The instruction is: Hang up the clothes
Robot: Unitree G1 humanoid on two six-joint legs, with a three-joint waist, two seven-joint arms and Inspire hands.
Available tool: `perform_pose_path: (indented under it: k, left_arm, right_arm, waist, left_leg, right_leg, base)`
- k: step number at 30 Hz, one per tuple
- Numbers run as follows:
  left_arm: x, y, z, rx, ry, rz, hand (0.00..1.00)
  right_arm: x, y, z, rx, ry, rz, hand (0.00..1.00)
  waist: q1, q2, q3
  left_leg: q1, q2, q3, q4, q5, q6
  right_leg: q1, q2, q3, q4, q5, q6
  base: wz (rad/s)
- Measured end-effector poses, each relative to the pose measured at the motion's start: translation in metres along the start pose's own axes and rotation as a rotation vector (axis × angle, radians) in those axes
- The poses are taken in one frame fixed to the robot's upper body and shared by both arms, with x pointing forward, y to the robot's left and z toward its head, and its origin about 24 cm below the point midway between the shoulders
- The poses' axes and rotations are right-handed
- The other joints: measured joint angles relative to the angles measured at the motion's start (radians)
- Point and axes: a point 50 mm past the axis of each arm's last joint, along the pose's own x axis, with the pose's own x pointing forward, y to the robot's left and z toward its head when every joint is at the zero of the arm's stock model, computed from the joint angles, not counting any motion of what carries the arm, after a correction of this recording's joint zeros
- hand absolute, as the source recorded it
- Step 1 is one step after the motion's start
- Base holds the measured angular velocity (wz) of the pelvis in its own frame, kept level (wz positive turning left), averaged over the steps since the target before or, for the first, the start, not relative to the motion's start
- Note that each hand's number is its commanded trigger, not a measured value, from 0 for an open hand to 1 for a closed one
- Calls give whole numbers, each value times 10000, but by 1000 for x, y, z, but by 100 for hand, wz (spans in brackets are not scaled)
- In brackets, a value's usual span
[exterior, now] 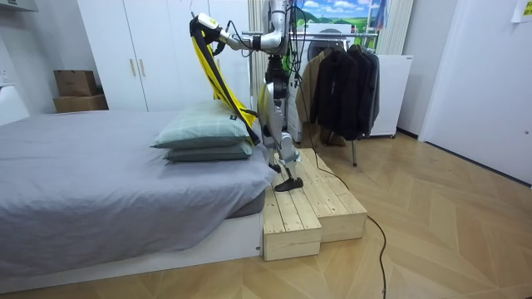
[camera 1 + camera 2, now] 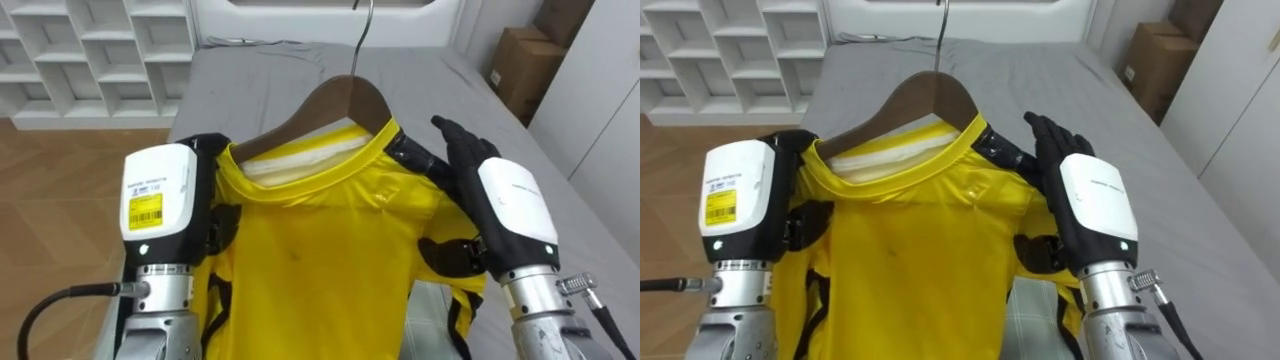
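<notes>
I hold up a yellow shirt (image 2: 320, 250) with black trim, draped on a wooden hanger (image 2: 345, 100) whose metal hook points up and hangs on nothing. My left hand (image 2: 160, 200) is at the shirt's left shoulder, dark fingers curled over the cloth. My right hand (image 2: 510, 200) is at the right shoulder, fingers straight up beside it and the thumb (image 2: 445, 255) spread away from the palm. In the room view the shirt (image 1: 212, 66) hangs high over the bed's edge, toward the room view's left.
A grey bed (image 2: 300, 70) lies below and ahead, with a white cubby shelf (image 2: 90, 50) at left and a cardboard box (image 2: 520, 65) at right. I stand on a wooden platform (image 1: 303, 208) by the pillows (image 1: 204, 133). A rack of dark jackets (image 1: 345, 79) is behind me.
</notes>
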Motion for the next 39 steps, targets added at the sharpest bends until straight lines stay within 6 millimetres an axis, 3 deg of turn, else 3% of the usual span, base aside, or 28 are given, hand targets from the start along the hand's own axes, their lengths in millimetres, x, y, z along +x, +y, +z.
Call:
perform_pose_path:
  k: [26, 39]
  left_arm:
    - [2, 4, 7, -173, -337, 119, 100]
    - [2, 5, 13, -435, -683, 197, 100]
  right_arm:
    - [0, 0, 0, 10, 2, 96, 0]
    - [2, -8, -7, 1696, 177, -262, 0]
  waist:
    - [6, -93, -66]
    - [203, -90, -41]
  left_leg:
    - [2, -16, -162, 25, 0, 0]
    - [-12, -27, -245, 8, 1, 1]
  right_leg:
    - [54, -62, -125, 45, 4, -2]
    - [102, -105, -315, -15, 2, 6]
  base:
    - [1]
    - [1]
